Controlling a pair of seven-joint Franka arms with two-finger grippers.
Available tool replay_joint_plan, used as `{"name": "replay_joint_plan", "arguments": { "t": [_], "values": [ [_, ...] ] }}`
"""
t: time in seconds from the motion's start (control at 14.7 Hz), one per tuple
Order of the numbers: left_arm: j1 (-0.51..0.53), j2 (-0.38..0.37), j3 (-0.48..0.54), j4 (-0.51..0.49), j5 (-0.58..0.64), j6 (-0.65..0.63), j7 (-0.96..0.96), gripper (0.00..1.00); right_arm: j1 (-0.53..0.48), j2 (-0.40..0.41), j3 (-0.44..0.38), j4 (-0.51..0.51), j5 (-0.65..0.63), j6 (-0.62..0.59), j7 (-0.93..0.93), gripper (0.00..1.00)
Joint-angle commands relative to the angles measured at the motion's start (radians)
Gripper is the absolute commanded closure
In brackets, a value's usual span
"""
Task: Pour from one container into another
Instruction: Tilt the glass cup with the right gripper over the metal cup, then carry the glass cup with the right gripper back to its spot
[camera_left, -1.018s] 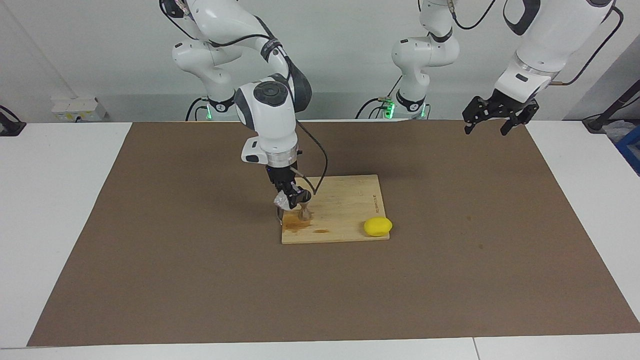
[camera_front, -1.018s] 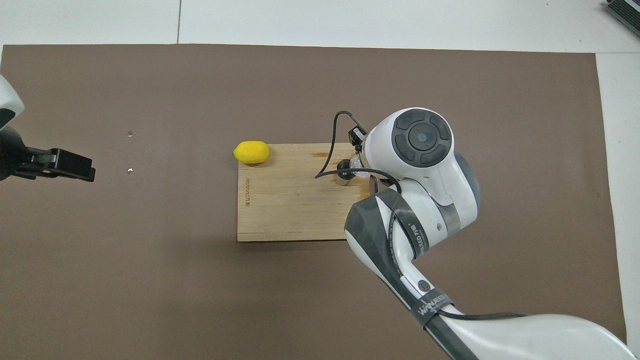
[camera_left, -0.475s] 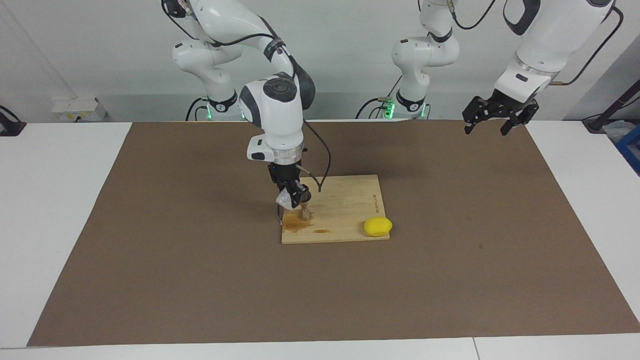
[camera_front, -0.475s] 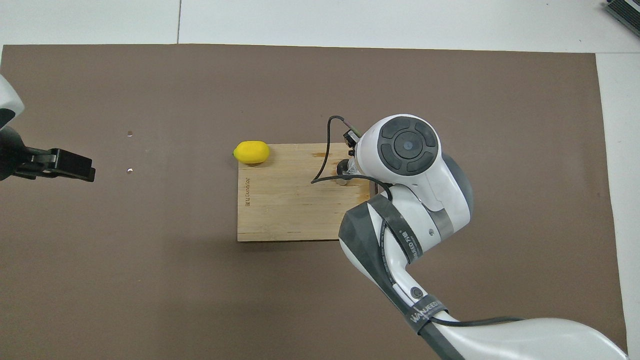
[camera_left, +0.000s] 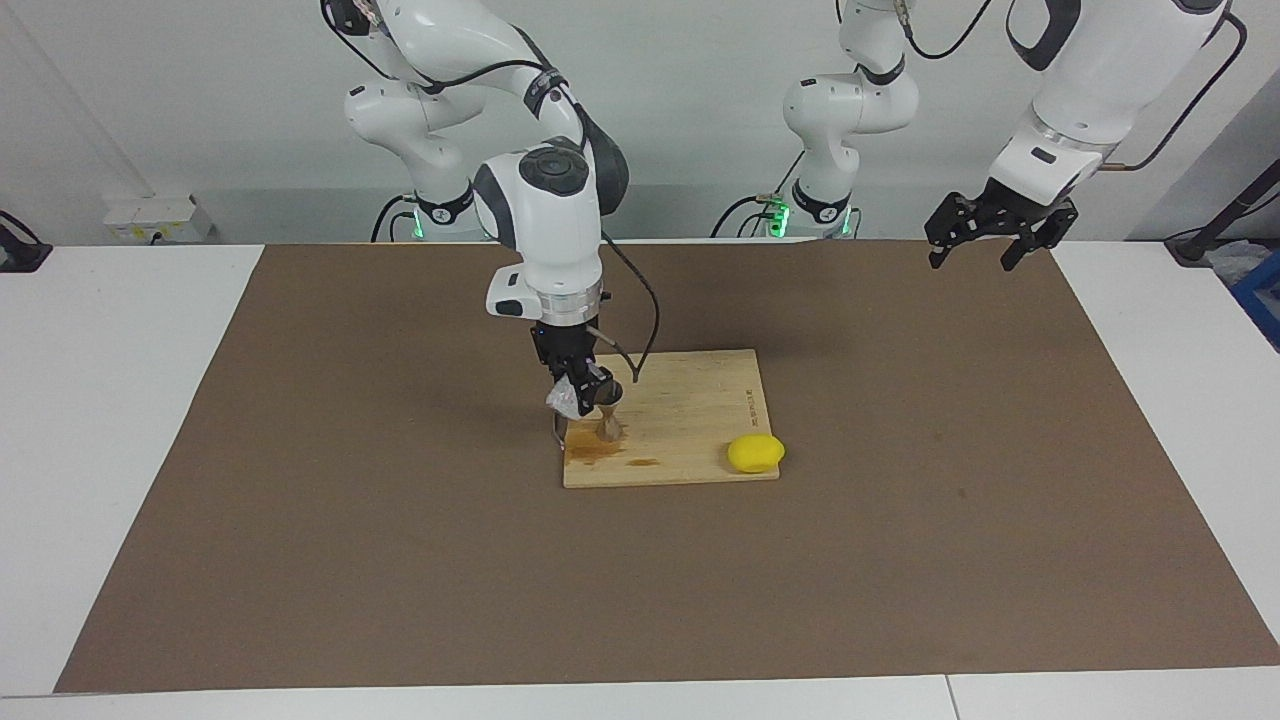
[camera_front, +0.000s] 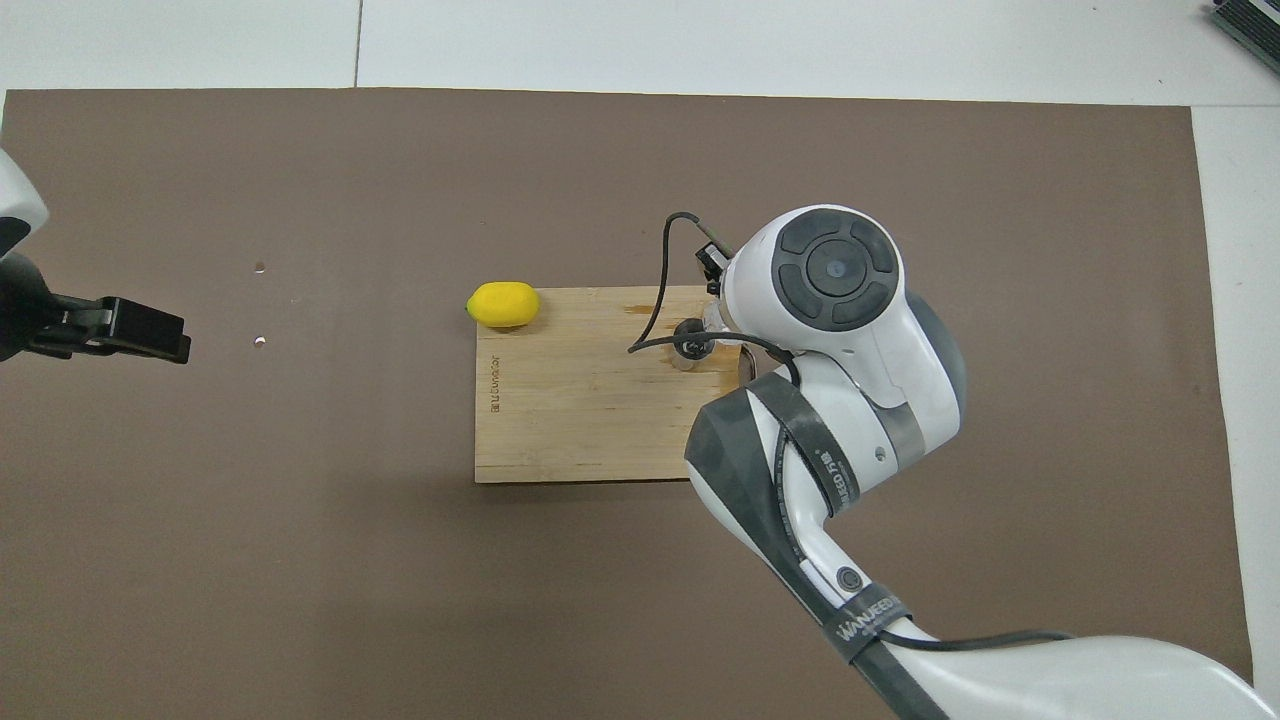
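Note:
My right gripper (camera_left: 578, 392) is shut on the small clear cup (camera_left: 561, 399), which hangs tilted just above the wooden board (camera_left: 690, 400). Right beside the cup, the steel hourglass jigger (camera_left: 607, 427) stands upright on the board's corner toward the right arm's end. From above, the jigger's dark mouth (camera_front: 690, 346) shows at the edge of the right wrist, which covers most of the cup. Whether liquid is flowing cannot be told. My left gripper (camera_left: 972, 262) waits open and raised over the mat toward the left arm's end.
A yellow lemon (camera_left: 755, 453) lies at the board's corner toward the left arm's end, farther from the robots than the jigger. A brown wet stain (camera_left: 597, 452) marks the board beside the jigger. The brown mat (camera_left: 400, 560) covers the table.
The right arm's wrist has swung slightly and stands more upright, with the cup still tilted beside the jigger. The left arm has not moved.

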Motion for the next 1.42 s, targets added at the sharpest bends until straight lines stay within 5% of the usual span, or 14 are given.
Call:
{"name": "replay_joint_plan", "arguments": {
  "t": [0.0,0.68,0.95,1.36],
  "values": [
    [0.004,-0.029,0.002,-0.034,-0.012,0.012,0.001,0.00,-0.025,0.004,0.009,0.028,0.066,-0.024,0.018,1.00],
    [0.004,-0.029,0.002,-0.034,-0.012,0.012,0.001,0.00,-0.225,0.015,0.009,-0.001,0.465,-0.069,-0.028,1.00],
    [0.003,-0.029,0.002,-0.034,-0.012,0.012,0.001,0.00,-0.312,0.012,0.009,-0.091,0.505,-0.058,-0.041,1.00],
    [0.004,-0.030,0.002,-0.034,-0.012,0.012,0.001,0.00,-0.469,0.024,0.009,-0.197,0.701,-0.067,-0.294,1.00]
  ]
}}
